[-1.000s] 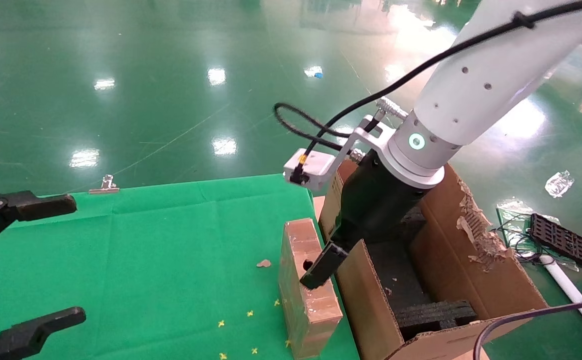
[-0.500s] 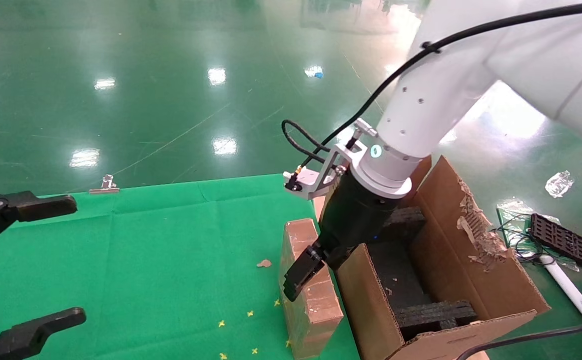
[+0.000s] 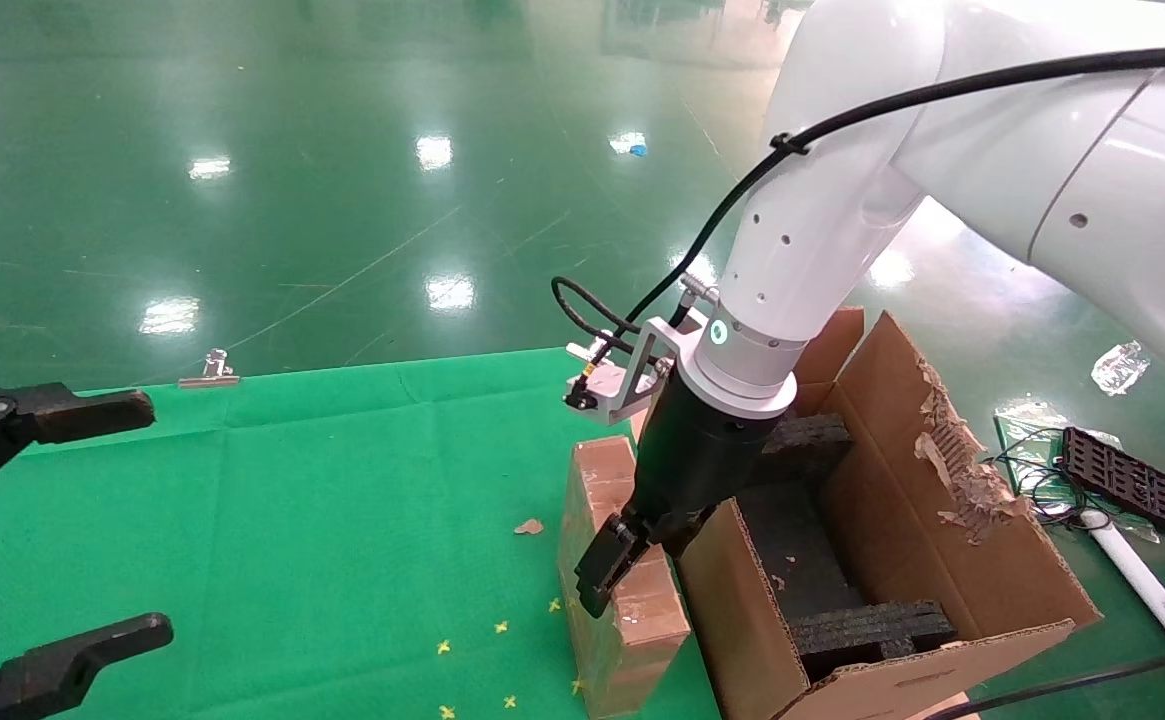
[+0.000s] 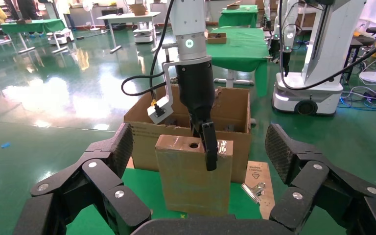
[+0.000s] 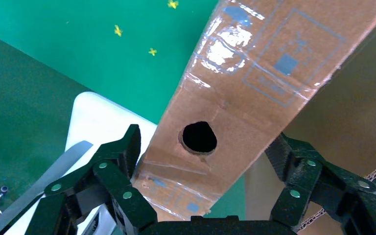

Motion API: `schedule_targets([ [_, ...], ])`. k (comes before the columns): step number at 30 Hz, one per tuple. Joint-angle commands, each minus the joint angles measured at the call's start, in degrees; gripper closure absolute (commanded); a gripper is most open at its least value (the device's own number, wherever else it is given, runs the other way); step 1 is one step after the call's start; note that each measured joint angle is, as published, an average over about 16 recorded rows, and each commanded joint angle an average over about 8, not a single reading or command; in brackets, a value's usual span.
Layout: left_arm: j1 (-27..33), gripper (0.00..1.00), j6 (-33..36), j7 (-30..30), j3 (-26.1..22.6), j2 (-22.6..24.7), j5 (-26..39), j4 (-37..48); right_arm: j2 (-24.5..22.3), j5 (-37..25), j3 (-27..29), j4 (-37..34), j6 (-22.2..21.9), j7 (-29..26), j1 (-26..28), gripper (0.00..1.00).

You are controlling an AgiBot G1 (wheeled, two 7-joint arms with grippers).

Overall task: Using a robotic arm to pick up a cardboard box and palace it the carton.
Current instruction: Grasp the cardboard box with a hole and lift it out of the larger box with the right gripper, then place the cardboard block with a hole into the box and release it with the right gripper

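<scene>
The small brown taped cardboard box (image 3: 622,610) stands upright on its narrow side on the green cloth, right beside the carton's (image 3: 982,570) left wall. It has a round hole in its top face. The white robotic arm's right gripper (image 3: 632,560) reaches down over the box top with its fingers spread wide. One finger (image 3: 597,575) lies against the left face, and the other is hidden behind the box. In the right wrist view the box (image 5: 254,83) runs between the open fingers of the gripper (image 5: 205,139). My left gripper (image 3: 112,520) is open and empty at the far left.
Black foam inserts (image 3: 872,625) line the carton, whose right flap is torn and ragged. A metal binder clip (image 3: 210,368) sits at the cloth's far edge. A black tray (image 3: 1127,480) and cables lie on the floor to the right. Green cloth (image 3: 292,500) stretches left of the box.
The right arm has lowered its gripper further down over the top of the small box. The left gripper has not moved.
</scene>
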State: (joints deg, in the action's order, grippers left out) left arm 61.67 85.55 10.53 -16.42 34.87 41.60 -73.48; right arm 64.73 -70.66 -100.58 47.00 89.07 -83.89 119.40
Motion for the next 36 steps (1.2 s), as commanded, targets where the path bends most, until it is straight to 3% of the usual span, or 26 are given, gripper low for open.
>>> schedule_targets([
  [1,0.0,0.95,0.0,0.0,0.0,0.0,0.0,0.0,0.3,-0.1,-0.3,-0.3,0.0,-0.1,-0.2,1.0],
  [5,0.0,1.0,0.0,0.0,0.0,0.0,0.0,0.0,0.6,0.0,-0.8,-0.6,-0.1,-0.1,-0.4,1.0],
  [18,0.0,1.0,0.0,0.0,-0.1,0.0,-0.1,0.0,0.2,0.2,-1.8,-1.1,-0.3,0.5,-0.1,1.0],
  [24,0.0,1.0,0.0,0.0,-0.1,0.0,-0.1,0.0,-1.6,1.5,-0.8,-0.5,-0.5,3.5,1.4,1.0],
  [29,0.0,1.0,0.0,-0.1,-0.1,0.0,-0.1,0.0,-5.1,3.1,1.6,-1.2,-0.8,9.7,5.6,1.0],
  [36,0.0,1.0,-0.1,-0.1,-0.1,-0.1,-0.1,0.0,-11.9,2.6,5.6,-6.1,-3.2,18.0,15.9,1.0],
])
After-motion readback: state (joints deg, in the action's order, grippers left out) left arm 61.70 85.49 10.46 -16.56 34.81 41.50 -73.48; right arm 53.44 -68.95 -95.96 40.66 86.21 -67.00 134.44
